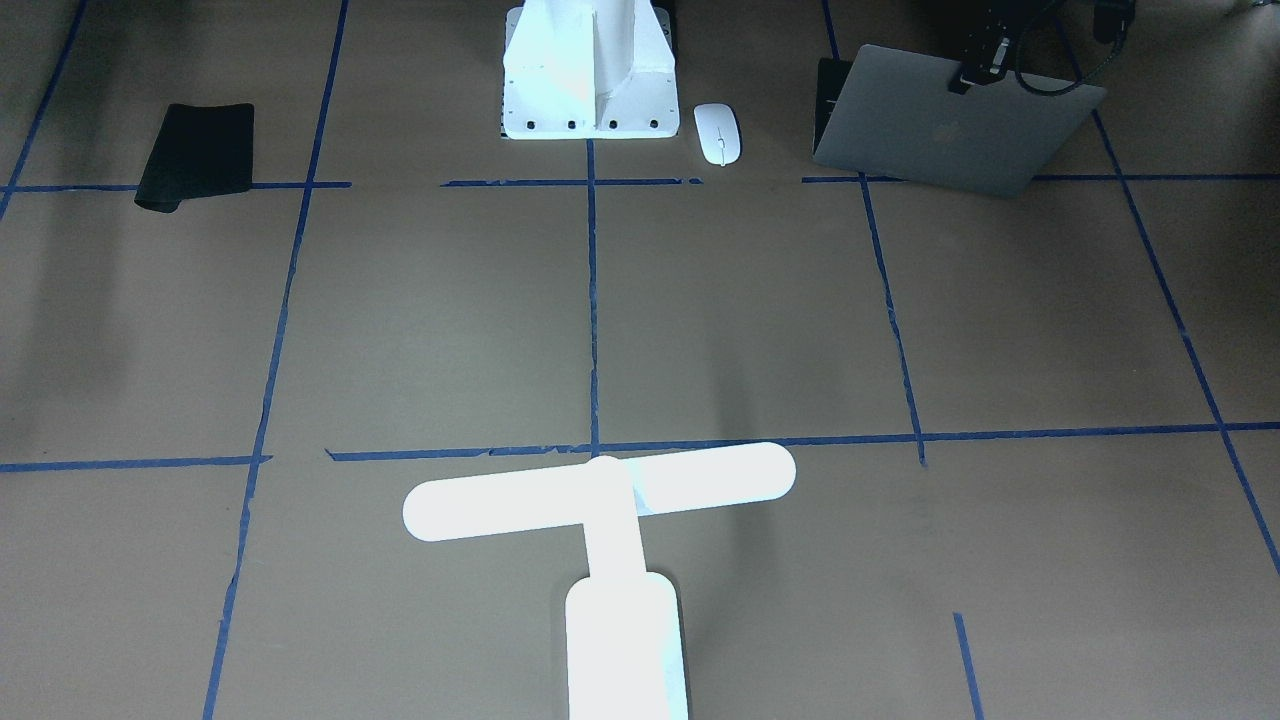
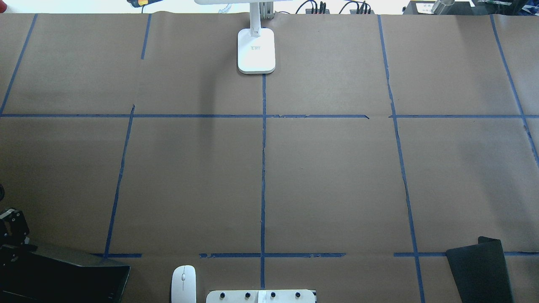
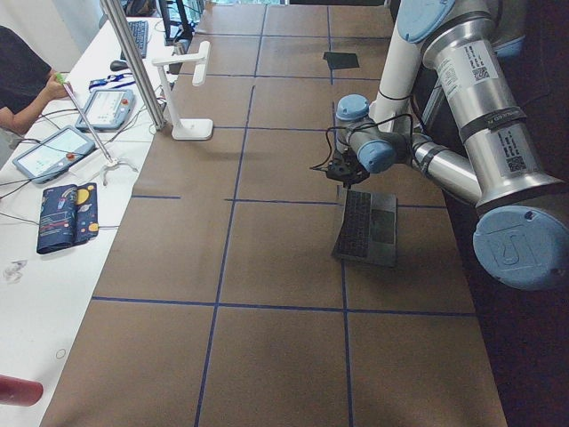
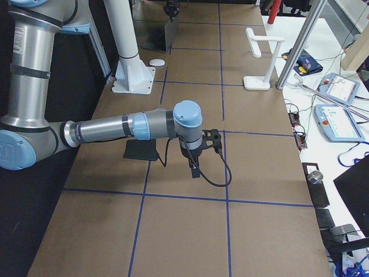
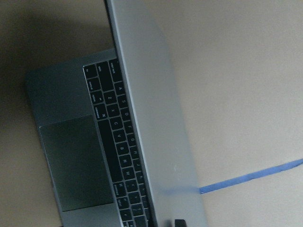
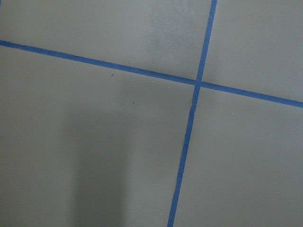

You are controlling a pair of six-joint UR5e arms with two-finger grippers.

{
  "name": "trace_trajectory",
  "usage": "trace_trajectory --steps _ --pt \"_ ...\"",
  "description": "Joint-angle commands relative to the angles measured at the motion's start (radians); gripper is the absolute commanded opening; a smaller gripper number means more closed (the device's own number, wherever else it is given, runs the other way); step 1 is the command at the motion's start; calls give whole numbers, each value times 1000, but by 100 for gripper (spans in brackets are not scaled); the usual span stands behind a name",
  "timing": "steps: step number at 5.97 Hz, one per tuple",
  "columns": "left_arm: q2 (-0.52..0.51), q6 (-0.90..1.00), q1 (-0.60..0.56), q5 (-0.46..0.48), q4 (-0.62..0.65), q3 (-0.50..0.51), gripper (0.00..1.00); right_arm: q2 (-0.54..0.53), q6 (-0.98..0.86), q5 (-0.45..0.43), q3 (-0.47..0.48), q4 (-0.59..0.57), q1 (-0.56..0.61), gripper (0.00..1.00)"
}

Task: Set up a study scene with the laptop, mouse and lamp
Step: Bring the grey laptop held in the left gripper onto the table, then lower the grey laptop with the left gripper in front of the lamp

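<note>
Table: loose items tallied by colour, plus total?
White: 2 (mouse, lamp)
Silver-grey: 1 (laptop)
Black: 1 (mat)
Total: 4

Matt silver metal laptop (image 1: 950, 130), glossy white plastic mouse (image 1: 717, 133); matt brown paper table cover (image 1: 750, 320)

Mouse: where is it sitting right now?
In the front-facing view the mouse lies flat at top centre, on the robot's left side, just right of the white pedestal, with the laptop further right.
</note>
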Motion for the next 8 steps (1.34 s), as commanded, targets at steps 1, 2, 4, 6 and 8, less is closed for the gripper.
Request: trace_trajectory --steps 1,2,4,6,8 --pt "-59 11 -162 1 2 8 0 -1 8 3 -5 0 -17 100" --pt "-114 43 -205 3 5 40 0 -1 11 1 -7 -2 -27 100" --pt "-479 71 -215 81 230 144 0 5 12 4 -30 0 -38 100" --pt "-883 67 -210 118 461 309 0 11 13 6 -51 0 -40 100" --pt "-1007 -28 -163 123 464 380 0 12 14 7 -61 -2 -40 100"
